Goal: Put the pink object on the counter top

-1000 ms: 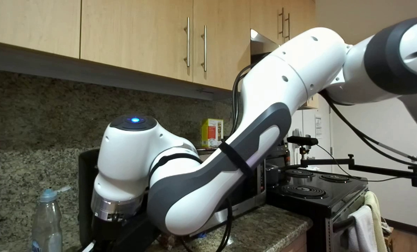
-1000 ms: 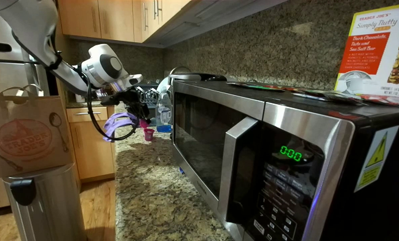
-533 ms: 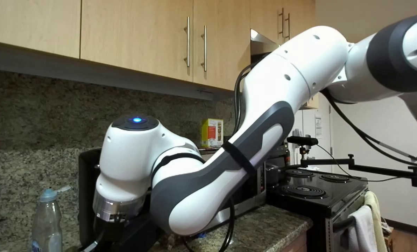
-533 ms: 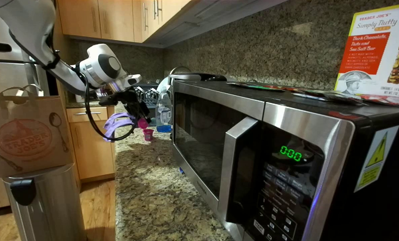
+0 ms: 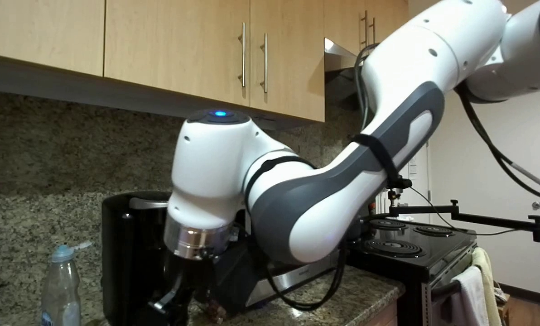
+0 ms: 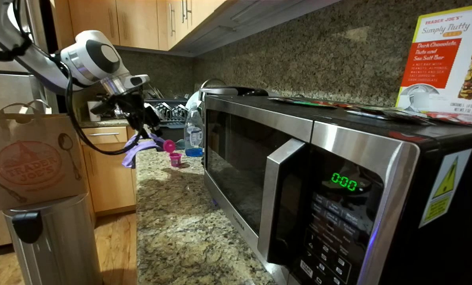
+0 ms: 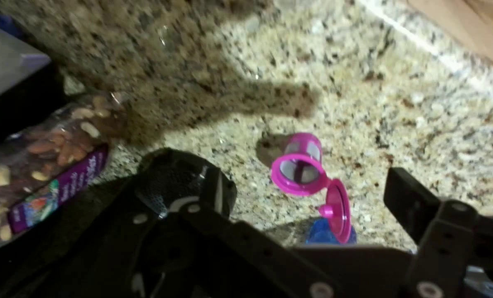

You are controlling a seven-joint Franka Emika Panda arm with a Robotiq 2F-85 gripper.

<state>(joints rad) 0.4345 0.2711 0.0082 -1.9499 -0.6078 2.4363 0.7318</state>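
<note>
The pink object is a small magenta cup (image 6: 176, 160) with a hinged round lid (image 6: 169, 146) flipped open. It stands upright on the speckled granite counter top (image 6: 180, 237), near the microwave's far end. My gripper (image 6: 153, 126) hangs above and to one side of it, apart from it. Looking down in the wrist view, I see the cup (image 7: 300, 190) below the wide gap of my gripper (image 7: 310, 192), with nothing held between the fingers (image 7: 410, 203). In an exterior view the gripper's tips run off the bottom edge, and the pink object does not show.
The microwave (image 6: 255, 166) lines one side of the counter. Close to the cup are a clear bottle with blue liquid (image 6: 193, 134) and a purple cloth (image 6: 143, 145). A nut bag (image 7: 60, 153) lies nearby, and a black appliance (image 5: 127, 258) stands behind the gripper.
The gripper has opened and risen away from the pink object, whose lid was at its fingertips. The arm has drawn back, while the pink object stays on the counter top.
</note>
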